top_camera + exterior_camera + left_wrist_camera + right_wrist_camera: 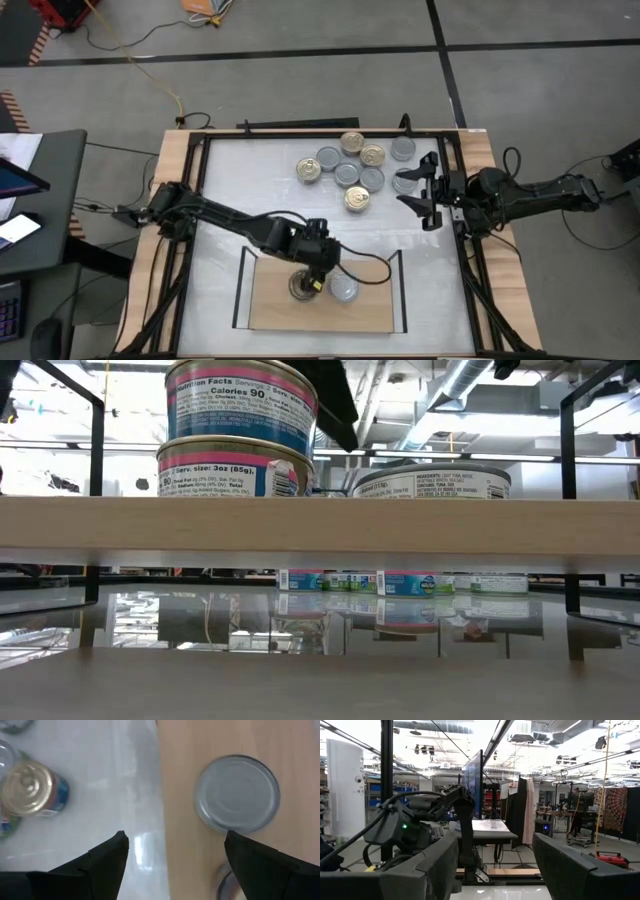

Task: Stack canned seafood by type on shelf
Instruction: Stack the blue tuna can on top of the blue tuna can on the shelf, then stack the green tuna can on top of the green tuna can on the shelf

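The left gripper (312, 283) is hovering over the light wooden rectangular shelf (270, 305) at the near side of the white tabletop (250, 190), its fingers (107, 857) spread wide and holding nothing. On the shelf two gold-lidded round tins are sitting stacked (240, 435), directly under that gripper in the high view, and a single silver-lidded flat tin (343, 289) is lying just beside them. The rest of the canned seafood, a loose cluster of gold and silver round tins (350, 165), is waiting on the tabletop toward the far edge, well apart from the shelf. The right gripper (418, 192) is parked just beside that cluster with its fingers (567, 862) parted and empty. Judging by this, the right arm is the nearer one for fetching the next tin, while the left would be reaching away from the shelf across the tabletop. The tins are round, so no grip axis is favoured.
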